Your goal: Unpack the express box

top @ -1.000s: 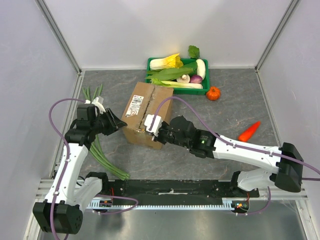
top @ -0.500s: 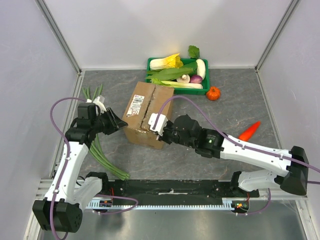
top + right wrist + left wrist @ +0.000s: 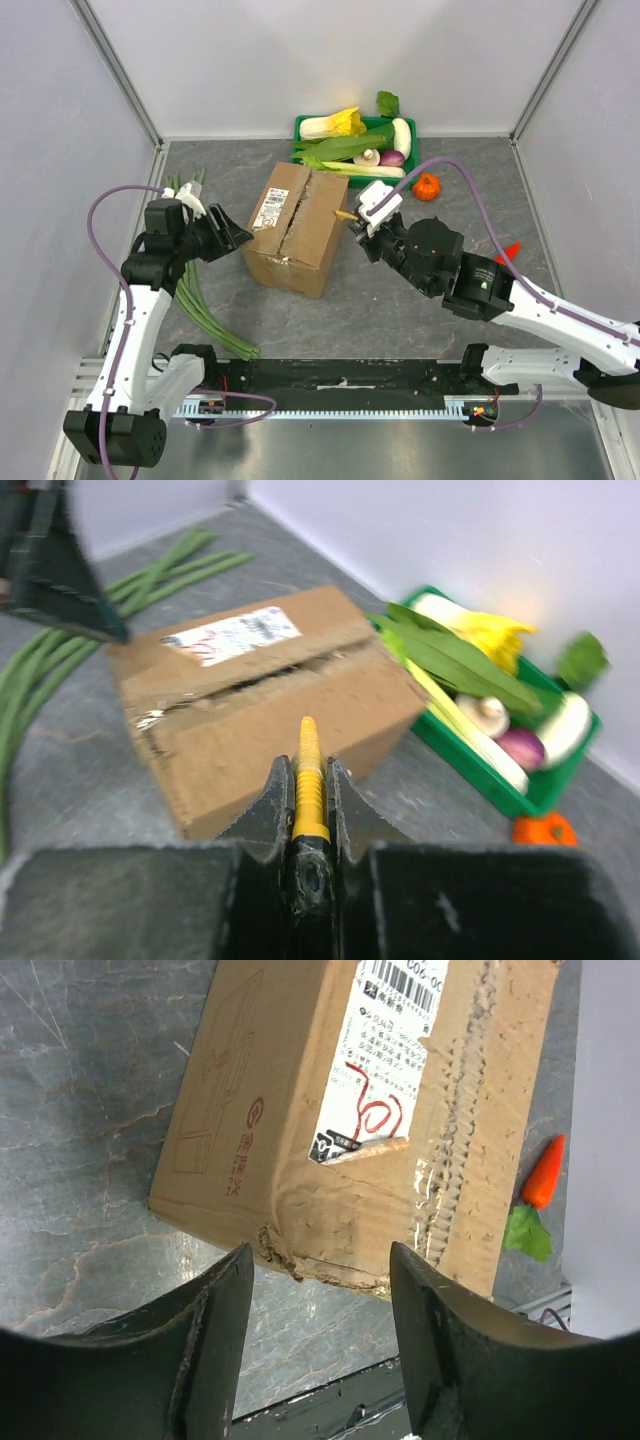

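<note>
Express box (image 3: 250, 1110): white label (image 3: 385, 1060), barcode, red handwritten mark, possibly "102"; fine print illegible.

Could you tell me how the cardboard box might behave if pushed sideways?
The express box sits flat on a broad base, so it would probably slide, not tip. Its crumpled corner and torn top seam suggest soft walls that may dent.

Right tool (image 3: 352, 216) has withdrawn from the express box (image 3: 295, 228); left tool (image 3: 238, 238) opened.
</note>
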### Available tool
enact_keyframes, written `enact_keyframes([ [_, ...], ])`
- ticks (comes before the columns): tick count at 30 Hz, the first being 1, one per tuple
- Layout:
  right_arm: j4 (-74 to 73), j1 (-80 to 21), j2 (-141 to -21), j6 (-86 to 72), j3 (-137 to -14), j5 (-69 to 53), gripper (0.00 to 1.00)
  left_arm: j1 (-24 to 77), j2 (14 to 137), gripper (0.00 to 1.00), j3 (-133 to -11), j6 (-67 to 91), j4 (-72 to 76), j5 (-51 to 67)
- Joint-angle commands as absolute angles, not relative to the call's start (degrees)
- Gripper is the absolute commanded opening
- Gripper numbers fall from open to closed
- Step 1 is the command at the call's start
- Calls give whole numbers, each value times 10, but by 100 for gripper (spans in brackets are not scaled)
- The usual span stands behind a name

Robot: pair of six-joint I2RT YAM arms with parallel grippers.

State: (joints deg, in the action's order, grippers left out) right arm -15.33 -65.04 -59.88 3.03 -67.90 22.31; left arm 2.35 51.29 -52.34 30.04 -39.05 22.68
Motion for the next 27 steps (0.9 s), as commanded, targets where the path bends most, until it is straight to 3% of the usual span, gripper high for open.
enact_keyframes([
  [1, -163, -645, -607, -23, -681, 410, 0, 22, 499, 65, -550, 275, -381, 211],
  [5, -240, -594, -637, -101, -707, 420, 0, 21, 499, 67, -550, 287, -382, 173],
  [9, -265, -455, -650, -175, -680, 255, 0, 21, 508, 68, -551, 304, -383, 149],
  [20, -142, -226, -647, -269, -557, -50, 0, 21, 536, 69, -565, 310, -365, 166],
  [27, -56, -92, -710, -348, -506, -184, 3, 21, 555, 71, -560, 291, -357, 191],
])
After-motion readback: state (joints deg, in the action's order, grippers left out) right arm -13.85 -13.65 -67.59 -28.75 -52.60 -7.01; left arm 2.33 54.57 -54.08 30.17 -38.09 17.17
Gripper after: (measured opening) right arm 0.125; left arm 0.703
